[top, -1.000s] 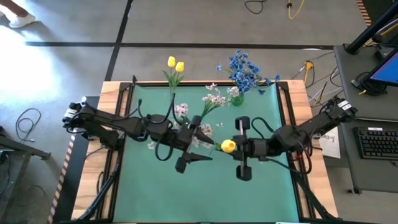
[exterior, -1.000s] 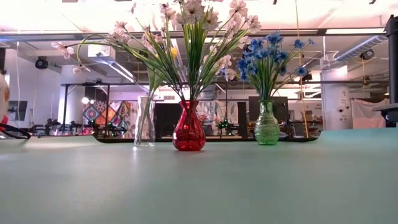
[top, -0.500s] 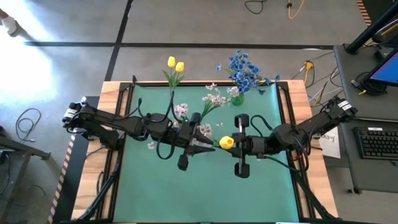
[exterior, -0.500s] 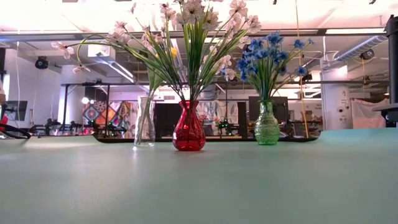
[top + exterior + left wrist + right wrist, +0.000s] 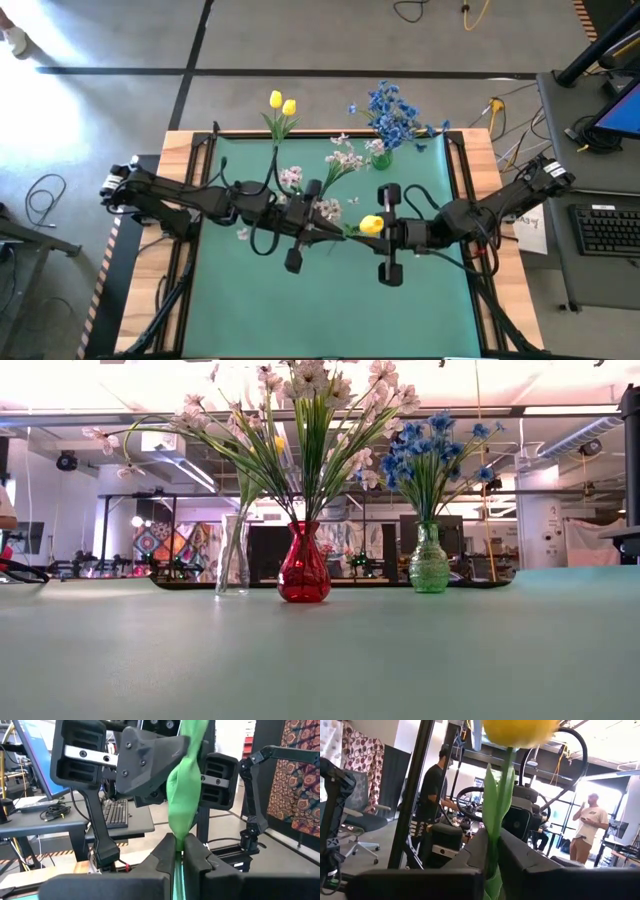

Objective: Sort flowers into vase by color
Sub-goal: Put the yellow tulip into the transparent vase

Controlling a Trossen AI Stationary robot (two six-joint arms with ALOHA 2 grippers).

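Tulip (image 5: 371, 225) – both arms' fingers pinch stem – no labels

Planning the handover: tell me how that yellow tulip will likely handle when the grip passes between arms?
The yellow tulip probably weighs little. Its thin stem may bend, letting the bloom droop. With the left gripper and right gripper both shut on it, it looks unlikely to slip.

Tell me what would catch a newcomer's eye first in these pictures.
Mid-table, the left gripper and the right gripper meet, both shut on the stem of one yellow tulip. Along the table's far edge stand three bouquets: two yellow tulips on the left, pinkish-white blossoms in a red vase in the middle, and blue flowers in a green vase on the right.
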